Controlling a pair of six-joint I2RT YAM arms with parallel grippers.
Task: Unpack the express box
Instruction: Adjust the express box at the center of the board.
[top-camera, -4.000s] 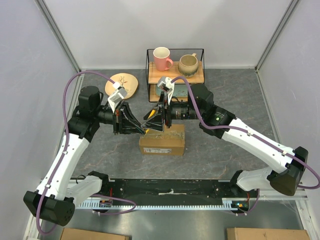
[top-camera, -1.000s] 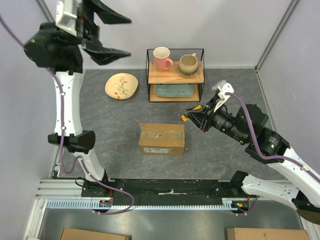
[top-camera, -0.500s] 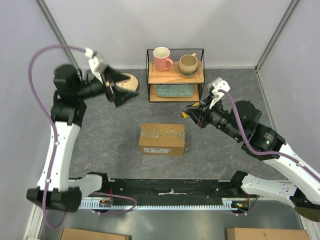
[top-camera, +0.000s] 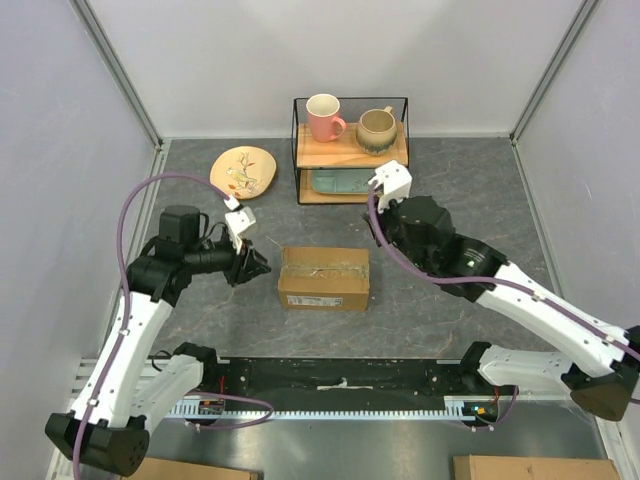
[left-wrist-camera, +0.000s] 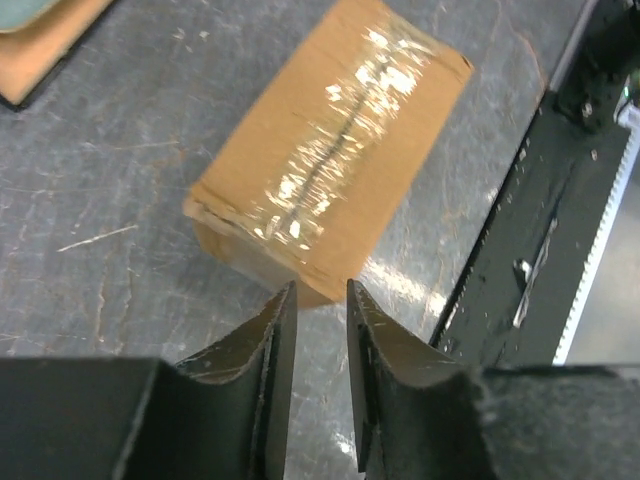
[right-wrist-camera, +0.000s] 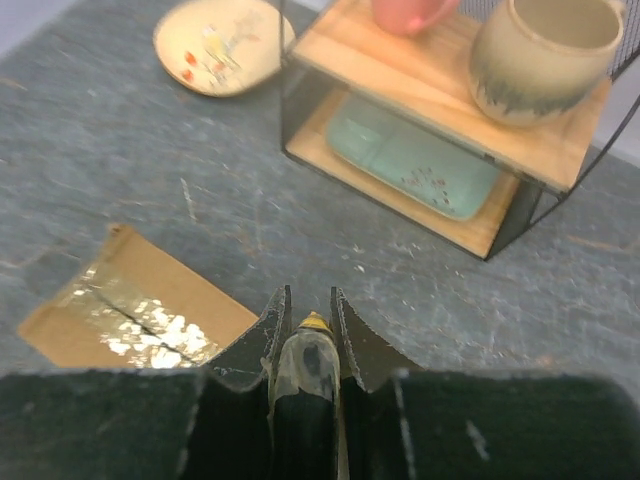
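The express box (top-camera: 323, 278) is a brown carton with shiny clear tape along its top seam and a white label on its near side; it lies flat mid-table. My left gripper (top-camera: 258, 265) hovers just off the box's left end. In the left wrist view the gripper (left-wrist-camera: 320, 290) is open by a narrow gap, with nothing between the fingers and the box (left-wrist-camera: 330, 150) just ahead. My right gripper (right-wrist-camera: 310, 298) is shut on a black tool with a yellow tip (right-wrist-camera: 312, 345). It is above the floor beyond the box's (right-wrist-camera: 130, 310) far right corner.
A wire shelf (top-camera: 350, 150) at the back holds a pink mug (top-camera: 323, 117), a beige mug (top-camera: 377, 128) and a green dish (right-wrist-camera: 415, 160). A painted plate (top-camera: 242, 171) lies to its left. A black rail (top-camera: 340, 385) runs along the near edge.
My left arm swung down from high at the back left to the box's left end, and its jaws narrowed. My right arm moved right, away from the box, now gripping the tool.
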